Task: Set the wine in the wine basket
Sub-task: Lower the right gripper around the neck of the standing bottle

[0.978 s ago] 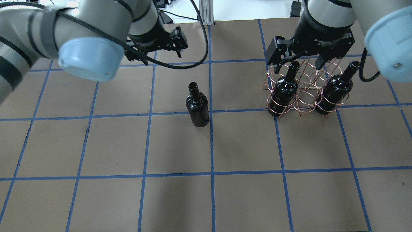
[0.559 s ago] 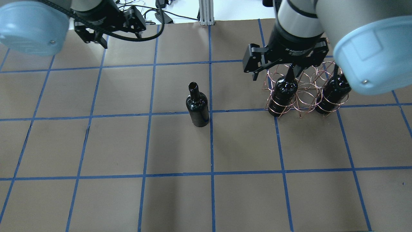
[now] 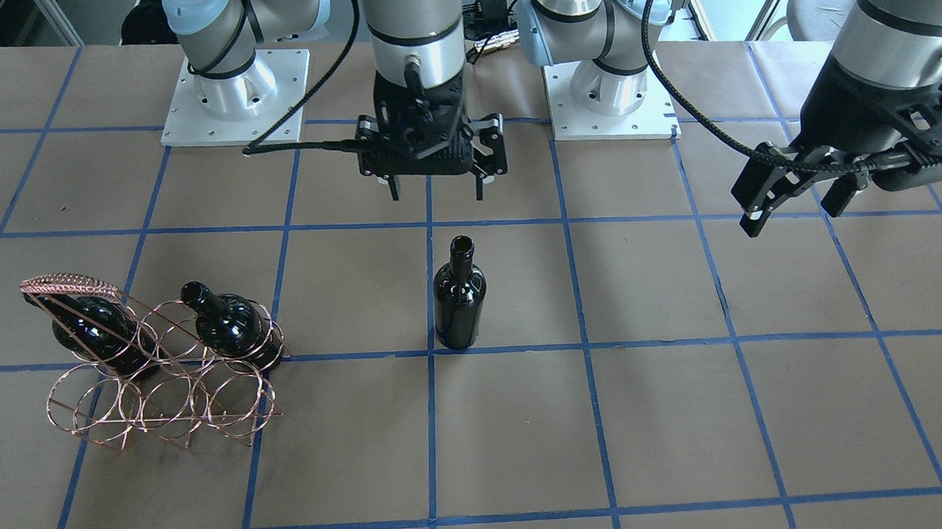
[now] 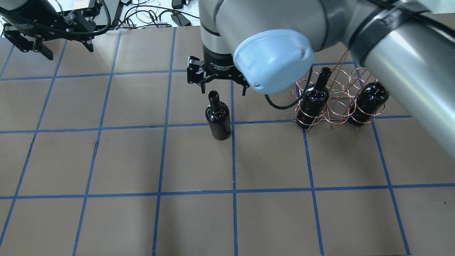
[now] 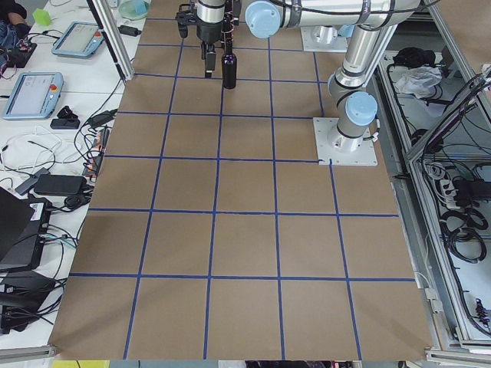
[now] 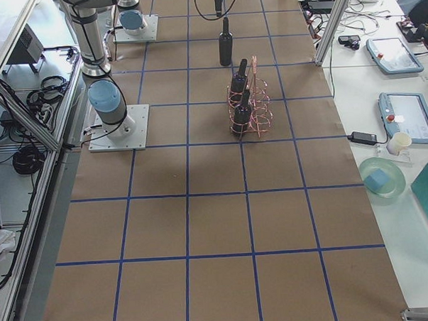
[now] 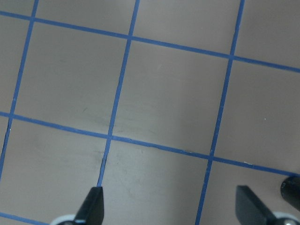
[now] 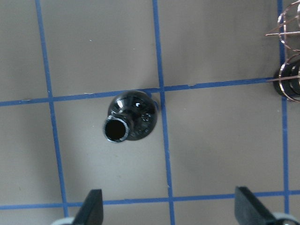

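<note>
A free black wine bottle (image 4: 217,117) stands upright on the table's middle, also in the front view (image 3: 459,301) and from above in the right wrist view (image 8: 131,116). My right gripper (image 4: 223,90) is open and empty, above and just behind its neck; it shows in the front view (image 3: 436,194) too. The copper wire wine basket (image 4: 337,106) stands to the right and holds two leaning bottles (image 4: 314,97) (image 4: 368,101); its middle rings are bare. My left gripper (image 4: 68,51) is open and empty at the far left back (image 3: 791,215).
The table is brown paper with a blue tape grid (image 4: 233,192). The basket's rim shows at the right edge of the right wrist view (image 8: 288,70). The left wrist view shows only grid, open fingertips (image 7: 91,206) and part of a black bottle at the right edge. Cables lie beyond the back edge (image 4: 149,14).
My right gripper has moved left from over the basket to above the free bottle. My left arm has drawn back further to the far left corner. The bottles have not moved.
</note>
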Tool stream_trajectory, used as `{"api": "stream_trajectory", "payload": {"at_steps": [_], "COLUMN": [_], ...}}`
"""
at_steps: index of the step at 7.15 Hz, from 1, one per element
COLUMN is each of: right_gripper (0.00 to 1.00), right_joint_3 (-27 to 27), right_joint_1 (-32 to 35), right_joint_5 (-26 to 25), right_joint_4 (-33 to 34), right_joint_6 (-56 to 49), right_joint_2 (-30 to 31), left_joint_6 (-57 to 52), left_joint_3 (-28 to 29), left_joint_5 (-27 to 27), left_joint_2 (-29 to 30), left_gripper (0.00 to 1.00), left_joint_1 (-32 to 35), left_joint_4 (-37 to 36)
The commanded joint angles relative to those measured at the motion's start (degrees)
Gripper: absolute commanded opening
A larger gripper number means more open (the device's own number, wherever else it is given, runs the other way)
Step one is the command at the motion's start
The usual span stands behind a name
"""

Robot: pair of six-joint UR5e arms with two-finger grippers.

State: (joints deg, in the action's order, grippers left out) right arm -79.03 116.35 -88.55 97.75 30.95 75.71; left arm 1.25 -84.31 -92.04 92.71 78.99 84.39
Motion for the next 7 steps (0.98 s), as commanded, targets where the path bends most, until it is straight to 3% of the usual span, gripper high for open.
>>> {"api": "stream_trajectory", "payload": {"at_steps": [1, 4, 7], "right_gripper": [1.0, 1.0, 1.0], "right_joint_3": [0.55, -3.22, -3.67], "right_joint_1": [1.87, 1.78, 1.78], "right_joint_5": [-2.15, -2.59, -2.68], "right_joint_4": [1.92, 7.34, 8.42], "right_joint_6": [2.35, 1.39, 1.13], "right_joint_2": [-3.46, -5.04, -5.66], "left_joint_6": [-0.11, -0.11, -0.11], "left_joint_3": [-0.15, -0.41, -0.41], "left_joint_5": [-0.33, -0.25, -0.25], "left_joint_2": [-1.56, -1.66, -2.18], "left_gripper": [1.0, 1.0, 1.0], "left_joint_1": [-0.41, -0.33, -0.33], "left_joint_4": [5.93, 6.05, 6.92]}}
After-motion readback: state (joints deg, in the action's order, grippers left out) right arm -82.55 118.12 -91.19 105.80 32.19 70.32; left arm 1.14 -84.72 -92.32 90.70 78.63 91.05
